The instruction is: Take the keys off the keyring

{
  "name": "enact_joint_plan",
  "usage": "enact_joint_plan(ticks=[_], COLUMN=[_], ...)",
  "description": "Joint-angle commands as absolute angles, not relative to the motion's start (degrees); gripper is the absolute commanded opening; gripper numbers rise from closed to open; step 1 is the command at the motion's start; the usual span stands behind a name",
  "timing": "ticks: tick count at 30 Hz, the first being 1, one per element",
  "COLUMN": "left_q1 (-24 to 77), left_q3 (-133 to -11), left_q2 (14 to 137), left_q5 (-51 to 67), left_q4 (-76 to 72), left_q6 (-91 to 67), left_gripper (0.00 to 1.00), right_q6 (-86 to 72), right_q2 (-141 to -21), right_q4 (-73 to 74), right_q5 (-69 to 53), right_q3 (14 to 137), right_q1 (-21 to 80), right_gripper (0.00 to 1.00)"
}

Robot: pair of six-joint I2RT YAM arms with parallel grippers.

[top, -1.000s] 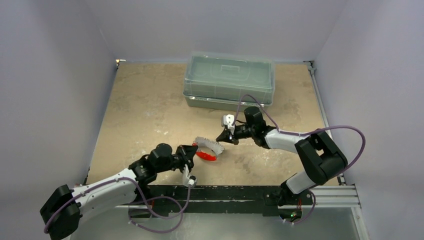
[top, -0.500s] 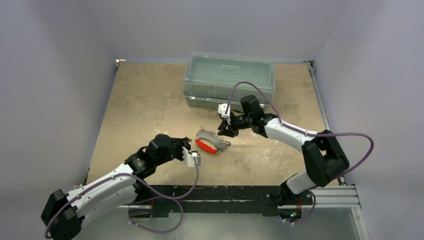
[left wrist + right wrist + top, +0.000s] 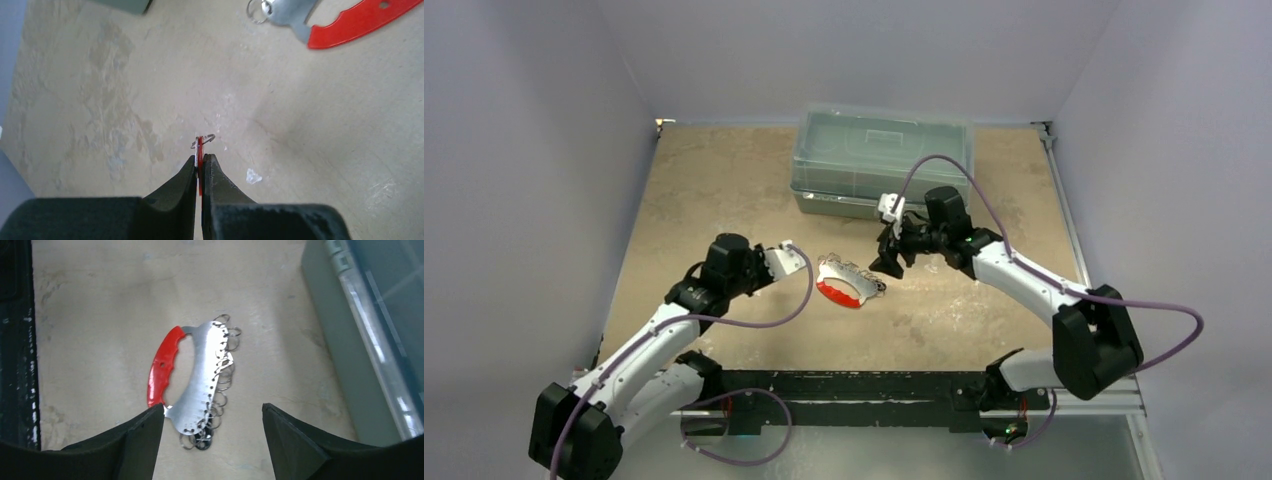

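The keyring [image 3: 845, 284], a silvery crescent with a red outer edge, lies flat on the table. Several thin wire loops [image 3: 223, 371] line its edge [image 3: 200, 380], and a small dark piece [image 3: 203, 444] hangs among the lowest loops. My right gripper [image 3: 213, 407] hovers open well above the table, touching nothing; in the top view it [image 3: 887, 263] stands right of the keyring. My left gripper [image 3: 201, 158] is shut on a thin red key [image 3: 200, 149] with a small wire loop, left of the keyring [image 3: 352, 22] and apart from it [image 3: 761, 273].
A large clear plastic box [image 3: 882, 160] stands at the back of the table, just behind my right arm, and its wall [image 3: 370, 340] fills the right side of the right wrist view. Black rails [image 3: 874, 385] run along the near edge.
My right gripper has opened and let go of the keyring, which now lies on the table. My left arm has drawn back to the left with the red key pinched in it.
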State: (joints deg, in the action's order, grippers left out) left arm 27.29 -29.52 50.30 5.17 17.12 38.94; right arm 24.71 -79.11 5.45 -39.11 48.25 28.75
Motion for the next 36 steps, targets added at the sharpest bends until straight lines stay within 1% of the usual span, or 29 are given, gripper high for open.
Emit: enact_joint_plan(ticks=[1, 6, 11, 16, 21, 26, 36], left_q1=[20.85, 11.14, 2.38, -1.56, -3.03, -3.54, -3.7], left_q3=[-32.49, -37.49, -46.78, -51.49, -53.63, -53.55, -53.26], left_q2=[52.34, 60.84, 74.82, 80.39, 84.37, 87.76, 91.71], left_q5=[7.62, 11.67, 17.98, 18.54, 20.05, 22.33, 21.28], left_q4=[21.38, 24.57, 29.17, 29.3, 30.67, 32.32, 31.65], left_q6=[35.02, 32.44, 29.23, 27.2, 25.99, 25.65, 25.22], left_gripper=[0.0, 0.0, 0.0, 0.0, 0.0, 0.0, 0.0], right_q6=[19.11, 18.83, 17.09, 15.15, 14.92, 16.05, 16.91], right_q2=[-74.8, -72.63, -69.74, -67.23, -67.41, -68.65, -69.02], right_q4=[2.8, 5.05, 6.45, 7.44, 7.36, 7.62, 7.74], right_q5=[-37.81, -36.29, -31.01, -27.92, -28.93, -29.81, -29.97], right_q3=[47.34, 47.7, 47.32, 46.39, 46.31, 46.39, 45.95], right_q1=[24.74, 22.9, 21.82, 20.64, 20.13, 20.12, 20.13], right_gripper=[0.8, 0.93, 0.99, 0.99, 0.99, 0.99, 0.99])
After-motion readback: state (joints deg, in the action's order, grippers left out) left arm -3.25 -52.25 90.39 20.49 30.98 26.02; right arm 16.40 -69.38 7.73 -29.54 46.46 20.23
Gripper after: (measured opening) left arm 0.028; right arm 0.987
